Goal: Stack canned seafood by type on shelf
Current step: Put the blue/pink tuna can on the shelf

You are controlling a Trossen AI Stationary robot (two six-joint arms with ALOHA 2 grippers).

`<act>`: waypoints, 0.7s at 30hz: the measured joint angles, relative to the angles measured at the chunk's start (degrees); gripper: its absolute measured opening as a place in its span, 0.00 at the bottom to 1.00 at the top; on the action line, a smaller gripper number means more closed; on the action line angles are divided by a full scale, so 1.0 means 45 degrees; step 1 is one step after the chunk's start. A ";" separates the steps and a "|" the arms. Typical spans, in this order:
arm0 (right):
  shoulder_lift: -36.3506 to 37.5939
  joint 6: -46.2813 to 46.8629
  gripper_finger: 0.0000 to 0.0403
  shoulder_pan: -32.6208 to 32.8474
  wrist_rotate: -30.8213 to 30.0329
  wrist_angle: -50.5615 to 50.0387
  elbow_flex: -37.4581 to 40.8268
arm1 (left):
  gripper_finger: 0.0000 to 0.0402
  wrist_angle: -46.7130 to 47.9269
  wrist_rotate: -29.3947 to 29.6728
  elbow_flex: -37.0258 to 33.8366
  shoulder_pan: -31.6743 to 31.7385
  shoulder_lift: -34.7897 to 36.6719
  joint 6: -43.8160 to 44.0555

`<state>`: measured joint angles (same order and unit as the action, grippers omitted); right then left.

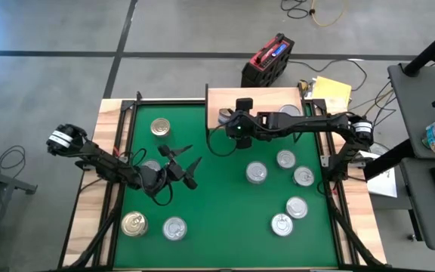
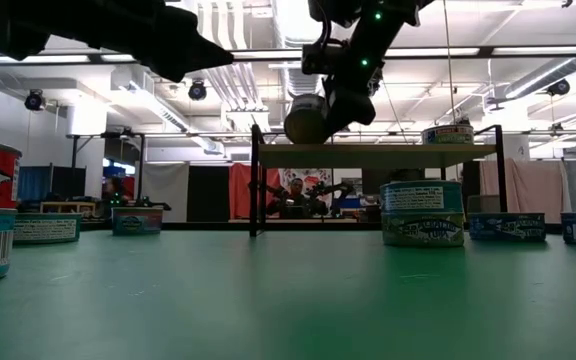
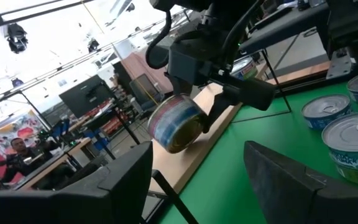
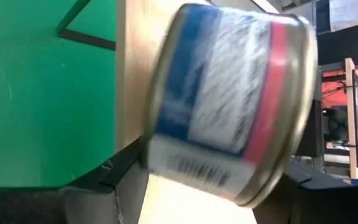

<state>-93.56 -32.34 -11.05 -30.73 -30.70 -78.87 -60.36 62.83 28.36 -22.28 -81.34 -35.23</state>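
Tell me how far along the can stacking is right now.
Early days. One can already sits on the shelf. In hand: the right gripper holds a tilted can above the shelf's left end, not yet set down. Left: more than nine cans on the green mat, some stacked two high. The left gripper hovers open and empty over the mat's left half.

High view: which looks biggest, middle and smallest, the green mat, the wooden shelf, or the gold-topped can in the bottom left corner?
1. The green mat, by far the largest.
2. The shelf.
3. The gold-topped can, smallest.
The shelf stands raised, nearer the camera, but the order is plain.
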 joint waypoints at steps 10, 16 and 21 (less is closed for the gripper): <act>0.0000 0.0501 0.62 0.0004 -0.0067 0.0164 -0.0009 | 0.58 0.0000 0.0000 0.0000 0.0000 0.0000 0.0012; 0.0000 0.0547 0.65 0.0001 -0.0061 0.0189 -0.0316 | 0.58 -0.0005 0.0000 0.0000 0.0000 0.0000 0.0012; 0.0000 0.0617 0.67 0.0005 -0.0055 0.0173 -0.0547 | 0.58 0.0000 0.0005 0.0000 0.0000 0.0000 0.0012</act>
<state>-93.56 -29.56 -11.03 -30.98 -29.92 -81.33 -60.36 62.85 28.36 -22.28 -81.34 -35.18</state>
